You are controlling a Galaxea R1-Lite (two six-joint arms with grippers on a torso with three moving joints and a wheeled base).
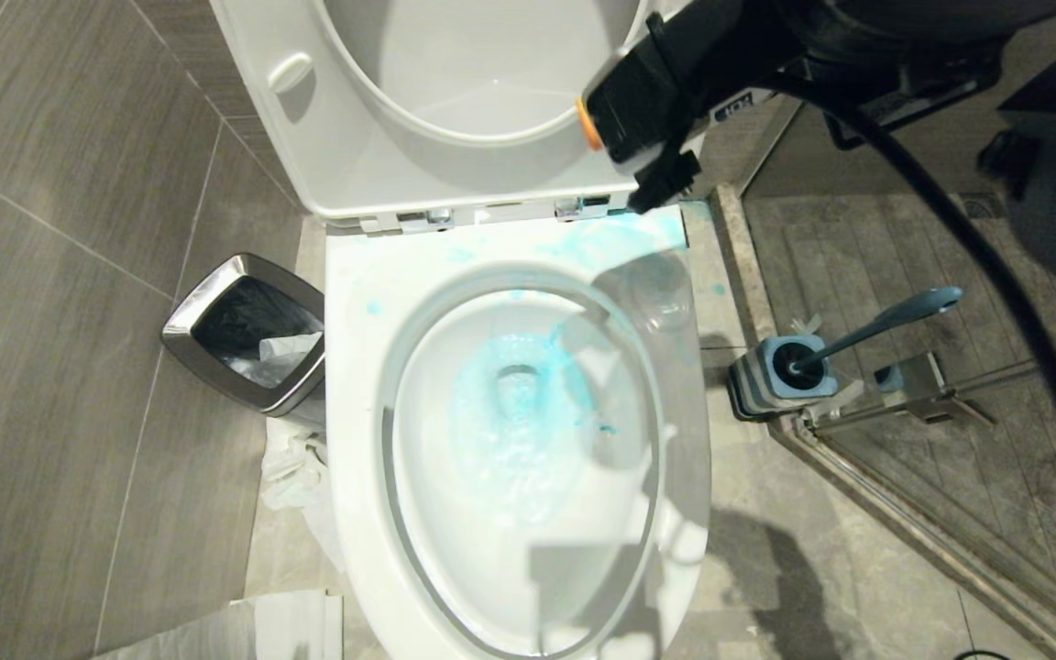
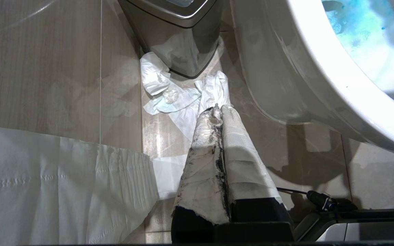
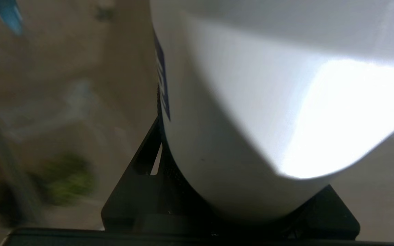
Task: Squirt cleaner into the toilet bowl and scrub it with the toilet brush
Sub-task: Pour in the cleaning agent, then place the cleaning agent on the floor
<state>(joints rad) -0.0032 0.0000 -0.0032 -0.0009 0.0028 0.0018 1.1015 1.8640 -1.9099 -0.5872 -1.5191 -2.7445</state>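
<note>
cleaner (image 3: 268, 112): sitting clamped in right gripper (image 1: 647, 119) jaws above toilet bowl (image 1: 354, 385) hinge, white body and orange cap showing.
left gripper (image 2: 217, 112): jaws resting together, beside the bowl.

The right gripper (image 1: 624, 119) hung over the toilet bowl (image 1: 363, 403), apparently clasping the cleaner (image 1: 589, 123); its white body and orange cap showed. The toilet brush (image 1: 876, 325) stood in its holder (image 1: 771, 376).

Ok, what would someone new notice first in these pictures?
The turquoise liquid pooled in the toilet bowl and smeared over its back rim. Next, the right gripper above that back edge, shut on the cleaner. The toilet brush stands in its holder on the floor to the right.
</note>
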